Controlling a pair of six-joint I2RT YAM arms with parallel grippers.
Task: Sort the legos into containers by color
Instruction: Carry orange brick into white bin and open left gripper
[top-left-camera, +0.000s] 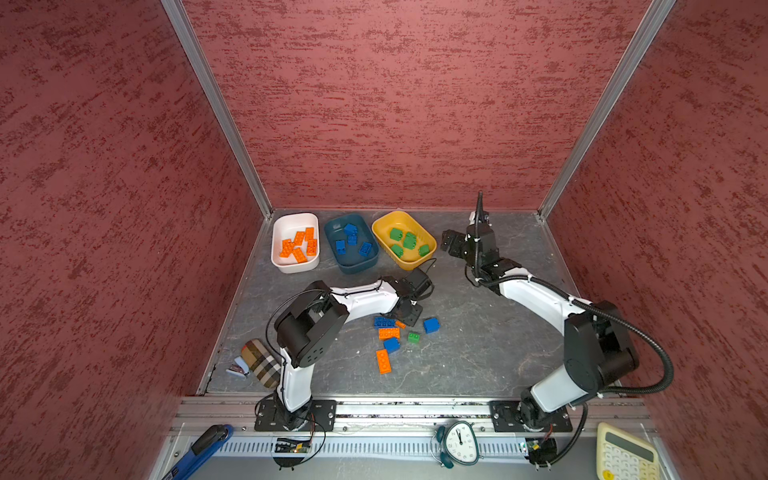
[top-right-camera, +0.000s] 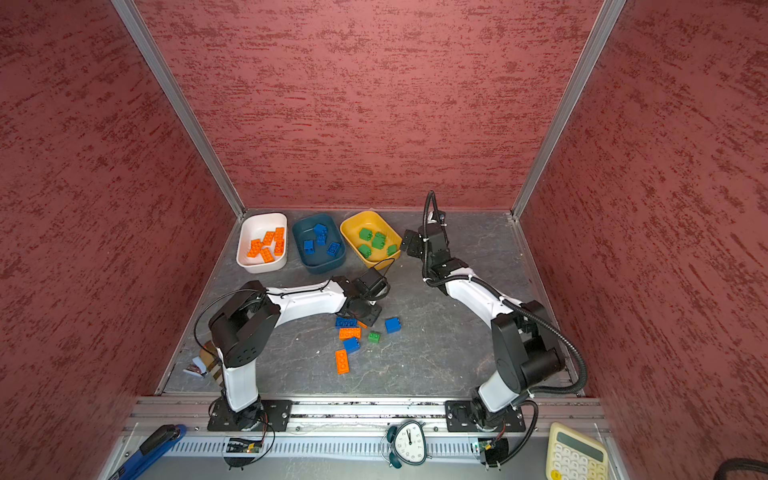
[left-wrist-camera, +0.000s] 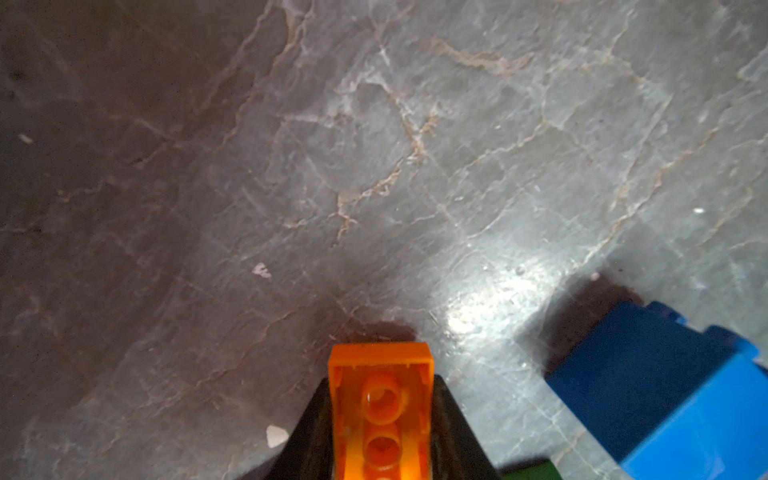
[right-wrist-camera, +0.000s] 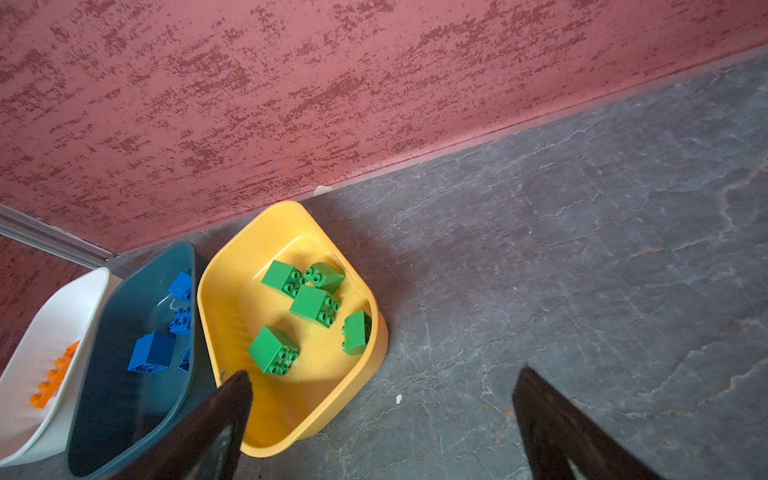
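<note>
Clamping across the narrow sides of an orange brick (left-wrist-camera: 380, 415), the left gripper (left-wrist-camera: 381, 380) sits low on the tabletop (left-wrist-camera: 415, 166) among the loose legos (top-left-camera: 383, 360); likely headed for the white tub (top-left-camera: 297, 268) holding orange. Right gripper (right-wrist-camera: 382, 376) spread wide, empty, parked beside the yellow tub (right-wrist-camera: 232, 299) of greens.

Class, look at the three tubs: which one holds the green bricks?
The yellow tub, rightmost in the row in both top views. The white tub holds orange bricks, the teal tub blue bricks.
</note>
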